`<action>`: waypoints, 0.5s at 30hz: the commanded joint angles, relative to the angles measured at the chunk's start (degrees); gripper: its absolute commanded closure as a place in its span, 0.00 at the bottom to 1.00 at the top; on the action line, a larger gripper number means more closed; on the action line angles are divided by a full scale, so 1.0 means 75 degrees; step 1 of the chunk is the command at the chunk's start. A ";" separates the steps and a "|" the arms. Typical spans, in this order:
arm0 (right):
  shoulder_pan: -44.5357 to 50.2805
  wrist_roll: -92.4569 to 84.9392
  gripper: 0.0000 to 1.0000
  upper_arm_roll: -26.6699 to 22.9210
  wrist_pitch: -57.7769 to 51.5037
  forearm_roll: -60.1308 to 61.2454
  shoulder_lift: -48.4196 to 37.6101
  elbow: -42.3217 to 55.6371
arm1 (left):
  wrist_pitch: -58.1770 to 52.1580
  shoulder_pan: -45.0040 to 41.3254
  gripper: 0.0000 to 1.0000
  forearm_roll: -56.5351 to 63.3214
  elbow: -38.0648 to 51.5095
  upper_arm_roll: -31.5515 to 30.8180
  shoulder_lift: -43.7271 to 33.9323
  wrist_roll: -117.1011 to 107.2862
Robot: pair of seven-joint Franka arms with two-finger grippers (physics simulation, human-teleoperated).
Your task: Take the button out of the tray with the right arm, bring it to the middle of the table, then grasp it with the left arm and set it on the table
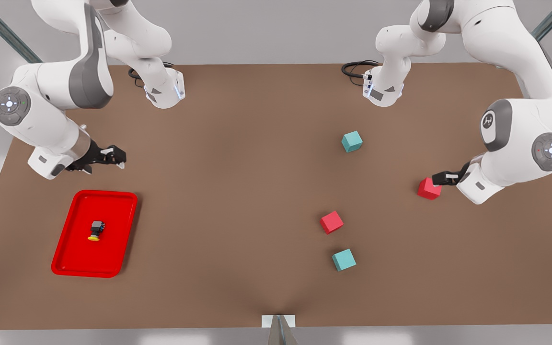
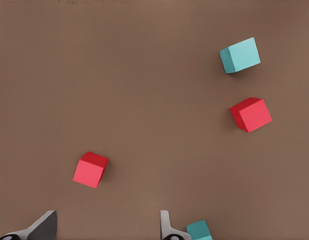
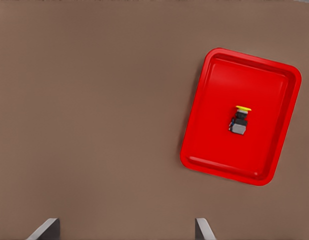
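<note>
A large flat matte brown tabletop (image 1: pixel 237 191) fills the scene, with pale grey floor around its edges and grey struts at the far corners. On it are two teal cubes (image 1: pixel 351 141) and two red cubes (image 1: pixel 331 222) toward the front view's right, and one bright red shallow tray (image 1: pixel 79 258) near the left edge holding one tiny yellow-capped push-button on a dark boxy body (image 1: pixel 96 230), lying on its side (no readable writing anywhere). The right gripper (image 1: pixel 113 157) hovers just beyond the tray with fingers spread wide, and the left gripper (image 1: pixel 441 178) waits above a red cube at the right, fingers also apart.
</note>
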 commanded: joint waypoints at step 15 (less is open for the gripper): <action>-0.1760 0.1504 0.00 -0.0428 0.4181 0.0058 0.4025 -0.0417 | 0.0062 -0.0003 0.00 0.0009 0.0027 0.0001 -0.0076 -0.0006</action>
